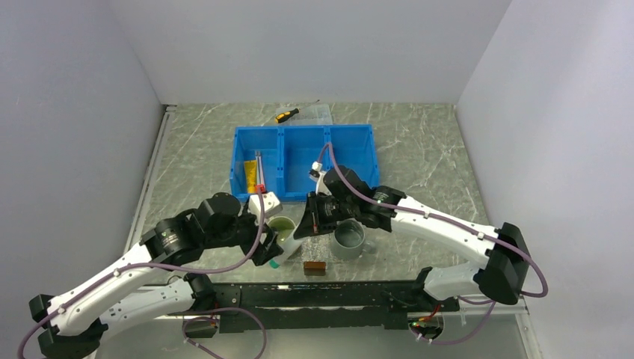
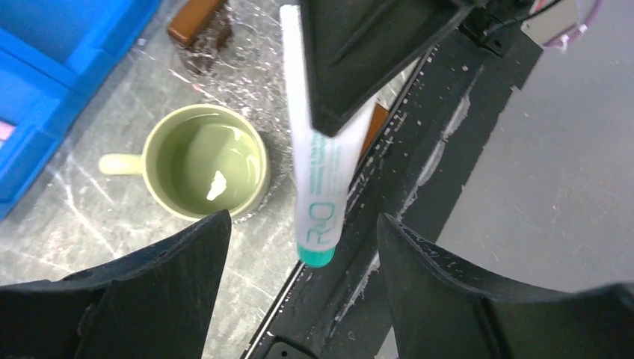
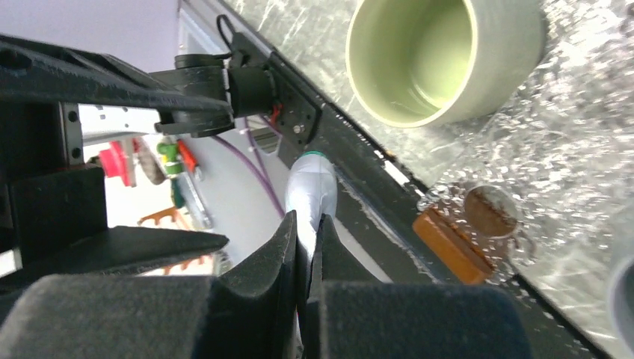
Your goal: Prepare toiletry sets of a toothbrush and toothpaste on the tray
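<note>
Overhead, my two claws meet near the front edge of the worktop point(image 1: 419, 149). The right claw point(image 1: 318, 217) sits just to the right of the left claw point(image 1: 269, 250), and the toothpaste point(image 1: 295, 235) slants between them beside the green mug point(image 1: 282, 226). That view hides the grip. The right wrist camera settles it: the right claw is pressed together on the flat tail of the tube, whose teal cap points down toward the black rail point(image 2: 419, 187). From the left wrist camera I see the left claw spread wide, one finger on each side of the cap end, neither touching it. The same camera shows the tray point(image 2: 247, 82) as a glinting clear patch between two brown handles point(image 2: 196, 19), behind the tube. Overhead alone shows the whole blue bin point(image 1: 303, 161). In its left compartment a thin pale stick beside the yellow tube point(image 1: 251, 177) is probably the toothbrush point(image 1: 259, 161).
</note>
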You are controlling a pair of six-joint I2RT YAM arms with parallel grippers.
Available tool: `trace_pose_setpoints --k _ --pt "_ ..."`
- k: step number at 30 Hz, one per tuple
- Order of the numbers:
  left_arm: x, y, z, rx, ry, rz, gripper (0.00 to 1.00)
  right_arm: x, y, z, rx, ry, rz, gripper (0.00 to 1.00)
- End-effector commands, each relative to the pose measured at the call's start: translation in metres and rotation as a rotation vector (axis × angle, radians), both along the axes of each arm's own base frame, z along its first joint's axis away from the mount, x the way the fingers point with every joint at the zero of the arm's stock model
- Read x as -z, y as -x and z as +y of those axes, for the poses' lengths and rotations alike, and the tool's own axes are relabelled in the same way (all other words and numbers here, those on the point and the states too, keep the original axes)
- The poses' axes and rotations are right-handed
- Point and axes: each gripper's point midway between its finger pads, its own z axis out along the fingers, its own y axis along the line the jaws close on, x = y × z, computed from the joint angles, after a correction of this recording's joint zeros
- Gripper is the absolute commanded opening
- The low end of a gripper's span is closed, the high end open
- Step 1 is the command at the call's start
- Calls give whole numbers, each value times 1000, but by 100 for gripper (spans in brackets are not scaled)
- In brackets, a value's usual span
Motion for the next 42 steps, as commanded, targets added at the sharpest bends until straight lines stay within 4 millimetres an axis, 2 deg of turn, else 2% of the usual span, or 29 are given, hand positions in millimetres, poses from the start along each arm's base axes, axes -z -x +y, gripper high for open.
trace_pose_setpoints --k 1,5,9,10,11,15,20,25,30,37,42 --pt "-16 -17 5 -107 51 -80 78 -48 -13 -14 15 -16 -178 0" --pt "-20 -26 11 -181 80 -111 81 -61 -24 -33 51 63 -271 0" --pt "-24 -38 27 -284 74 -148 83 -65 -38 -55 107 182 -353 0" --pt "-26 -39 30 -302 81 -156 91 -68 -41 -59 117 198 -369 0" --pt "-27 -41 33 -319 91 -164 94 -69 -43 -62 123 215 -380 0" --pt "-33 -45 45 -385 117 -192 97 -73 -56 -73 153 303 -425 0" --pt "-38 -53 70 -524 120 -222 99 -84 -65 -75 134 366 -466 0" --pt "-39 -64 107 -758 135 -234 99 -80 -75 -77 120 459 -495 0" --pt "-37 -60 111 -776 180 -225 100 -69 -84 -74 106 532 -518 0" --pt "-38 -60 135 -859 169 -267 99 -51 -91 -62 98 581 -545 0" --pt "-41 -58 138 -864 202 -270 99 -37 -94 -59 102 604 -544 0"
